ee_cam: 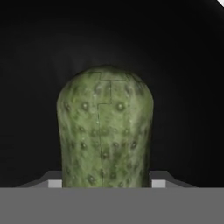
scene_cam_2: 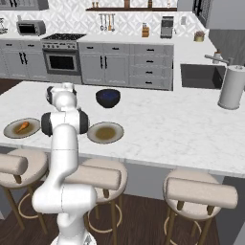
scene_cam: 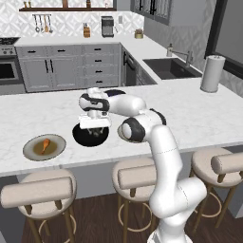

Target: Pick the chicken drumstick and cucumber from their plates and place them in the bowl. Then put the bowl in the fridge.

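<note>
Claw (scene_cam: 95, 129) over bowl (scene_cam: 81, 135), cucumber (ee_cam: 105, 131) between fingertips.

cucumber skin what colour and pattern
Mottled green with small pale bumps, on the cucumber; hand view.

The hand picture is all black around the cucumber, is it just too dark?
In the hand view the black is the glossy bowl behind the cucumber, with a faint grey sheen, and the cucumber looks soft and blurry up close. In the left base view the counter is evenly bright, without glare.
</note>
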